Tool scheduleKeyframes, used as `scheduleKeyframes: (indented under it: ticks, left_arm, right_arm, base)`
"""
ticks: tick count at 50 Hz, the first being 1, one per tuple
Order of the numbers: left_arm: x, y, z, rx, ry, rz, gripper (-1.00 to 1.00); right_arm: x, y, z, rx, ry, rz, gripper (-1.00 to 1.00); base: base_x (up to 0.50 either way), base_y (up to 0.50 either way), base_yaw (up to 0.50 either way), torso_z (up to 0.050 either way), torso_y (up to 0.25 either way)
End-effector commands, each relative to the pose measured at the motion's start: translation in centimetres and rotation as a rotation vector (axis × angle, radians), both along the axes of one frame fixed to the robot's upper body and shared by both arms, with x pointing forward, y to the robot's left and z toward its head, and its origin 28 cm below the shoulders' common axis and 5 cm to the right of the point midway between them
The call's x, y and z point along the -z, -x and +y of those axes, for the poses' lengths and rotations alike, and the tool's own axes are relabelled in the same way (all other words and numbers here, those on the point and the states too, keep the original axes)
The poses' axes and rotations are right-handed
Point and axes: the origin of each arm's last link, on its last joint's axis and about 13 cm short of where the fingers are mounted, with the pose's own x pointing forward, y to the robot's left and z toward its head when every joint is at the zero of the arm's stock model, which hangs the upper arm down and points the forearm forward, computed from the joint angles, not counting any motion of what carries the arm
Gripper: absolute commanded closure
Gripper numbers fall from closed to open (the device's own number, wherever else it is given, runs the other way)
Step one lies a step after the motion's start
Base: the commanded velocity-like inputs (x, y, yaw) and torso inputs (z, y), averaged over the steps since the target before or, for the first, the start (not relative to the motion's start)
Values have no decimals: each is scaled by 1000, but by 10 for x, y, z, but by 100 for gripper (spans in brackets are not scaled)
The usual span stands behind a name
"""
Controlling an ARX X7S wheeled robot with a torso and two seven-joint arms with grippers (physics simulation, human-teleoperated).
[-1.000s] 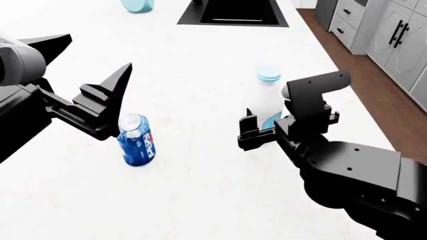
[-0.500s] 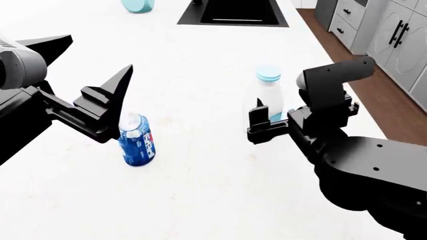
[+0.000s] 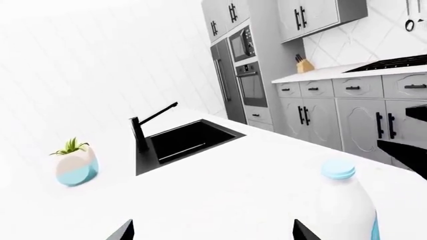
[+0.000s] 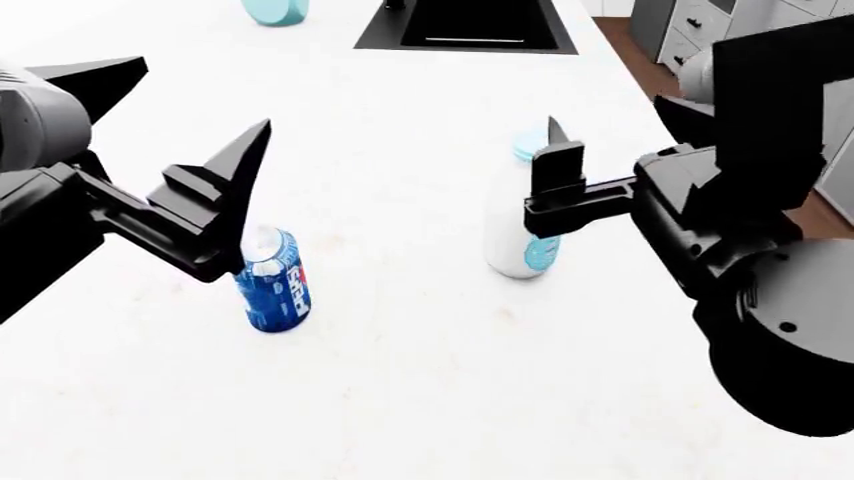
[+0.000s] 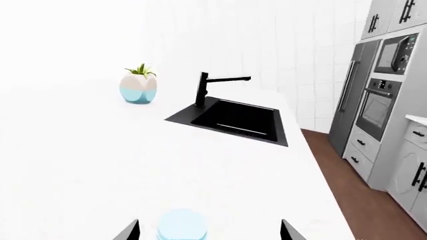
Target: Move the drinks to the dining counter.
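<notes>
Two drinks stand upright on the white table [image 4: 400, 400]. Left hand [image 4: 174, 150] gapes wide, empty, just above the can [image 4: 274, 280]. Right of it the bottle [image 4: 514, 235] stands beyond and below the spread fingers of the right hand [image 4: 627, 150], unheld. Behind: planter [image 5: 139, 86], faucet [image 5: 210, 87], black sink [image 5: 233, 120].

There's a little round planter [image 5: 139, 88], white on top and light blue at the bottom, with a small green plant [image 5: 141, 69] sticking out of it, sitting off to one side of the black faucet [image 5: 207, 88]. Further back there's a wall of grey cabinets [image 3: 347, 117] with black handles, plus a built-in oven [image 3: 251, 83] and a microwave [image 3: 241, 44] stacked above it. A knife block [image 3: 304, 65] stands on the far counter next to a black cooktop [image 3: 393, 63]. Floor [image 5: 350, 190] is dark brown wood.
</notes>
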Motion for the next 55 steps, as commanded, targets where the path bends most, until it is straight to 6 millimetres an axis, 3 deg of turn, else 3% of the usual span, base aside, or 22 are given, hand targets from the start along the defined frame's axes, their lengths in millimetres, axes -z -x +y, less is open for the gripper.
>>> scheduleKeyframes:
  ticks: [1,20,31,48,55]
  left_arm:
    - [-5,4,-1,1,9,-27,-100]
    - [-32,17,6,-106,151,-167,-100]
    - [-65,27,15,-170,243,-243,-100]
    - [-108,85,27,-253,307,-384,-100]
    - [-132,123,32,-279,311,-449,-100]
  right_arm:
    - [-33,23,-3,49,-27,-163,-100]
    - [-85,71,-13,155,-82,-413,-100]
    - [-113,92,-15,187,-69,-480,-100]
    - [-156,141,-13,184,-46,-610,-100]
    - [-170,160,-19,186,-35,-663,-100]
  base:
    - [0,0,0,0,0]
    - [0,0,0,0,0]
    - [0,0,0,0,0]
    - [0,0,0,0,0]
    - [0,0,0,0,0]
